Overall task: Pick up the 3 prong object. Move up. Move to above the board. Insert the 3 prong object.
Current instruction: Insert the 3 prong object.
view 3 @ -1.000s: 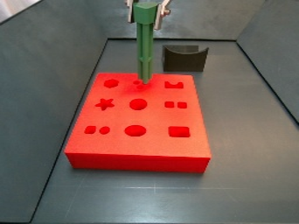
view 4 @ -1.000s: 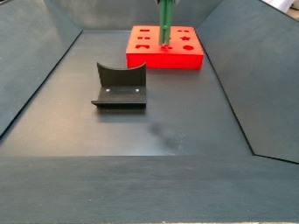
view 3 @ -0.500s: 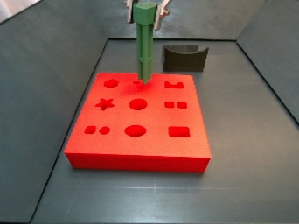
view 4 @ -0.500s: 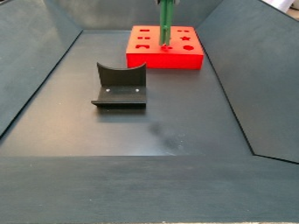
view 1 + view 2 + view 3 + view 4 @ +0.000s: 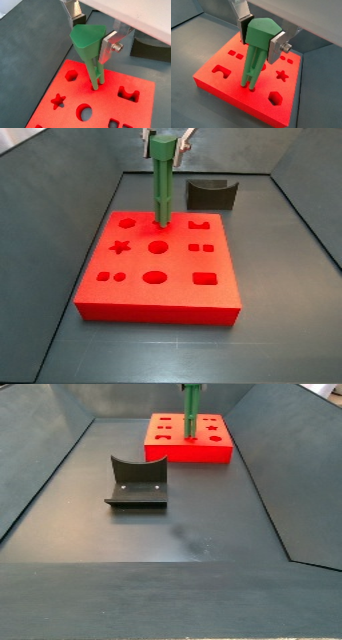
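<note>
In both wrist views the gripper (image 5: 91, 31) (image 5: 261, 35) clamped the wide top of the 3 prong object (image 5: 91, 60) (image 5: 256, 57), whose prongs met a hole in the board (image 5: 143, 95) (image 5: 231, 80). In a side view the green post (image 5: 163, 183) stood upright on the red board (image 5: 181, 278), the dark U-shaped holder (image 5: 211, 194) behind it. In a side view the holder (image 5: 136, 481) lay on the grey floor (image 5: 174, 524), well apart from the board (image 5: 187, 449).
</note>
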Available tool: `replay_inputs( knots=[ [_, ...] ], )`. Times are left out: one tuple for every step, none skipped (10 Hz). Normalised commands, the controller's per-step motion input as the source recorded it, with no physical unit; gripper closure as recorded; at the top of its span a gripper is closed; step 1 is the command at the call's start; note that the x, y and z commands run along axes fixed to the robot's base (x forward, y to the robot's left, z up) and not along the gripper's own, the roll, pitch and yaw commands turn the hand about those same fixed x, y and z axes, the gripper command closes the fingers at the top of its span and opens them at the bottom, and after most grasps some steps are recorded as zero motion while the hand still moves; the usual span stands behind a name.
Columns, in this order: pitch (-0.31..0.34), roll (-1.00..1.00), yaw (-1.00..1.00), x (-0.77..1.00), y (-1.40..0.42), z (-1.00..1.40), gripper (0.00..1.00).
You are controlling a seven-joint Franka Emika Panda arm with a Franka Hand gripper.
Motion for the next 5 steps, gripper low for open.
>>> replay_inputs(
  knots=[
    [0.000, 0.02, -0.06, 0.00, 0.00, -0.03, 1.00],
    [0.000, 0.03, -0.06, 0.00, 0.00, -0.06, 1.00],
    [0.000, 0.05, -0.06, 0.00, 0.00, -0.09, 1.00],
    [-0.004, 0.07, -0.06, 0.00, 0.00, -0.14, 1.00],
    [-0.004, 0.07, -0.05, 0.00, 0.00, -0.15, 1.00]
  ],
)
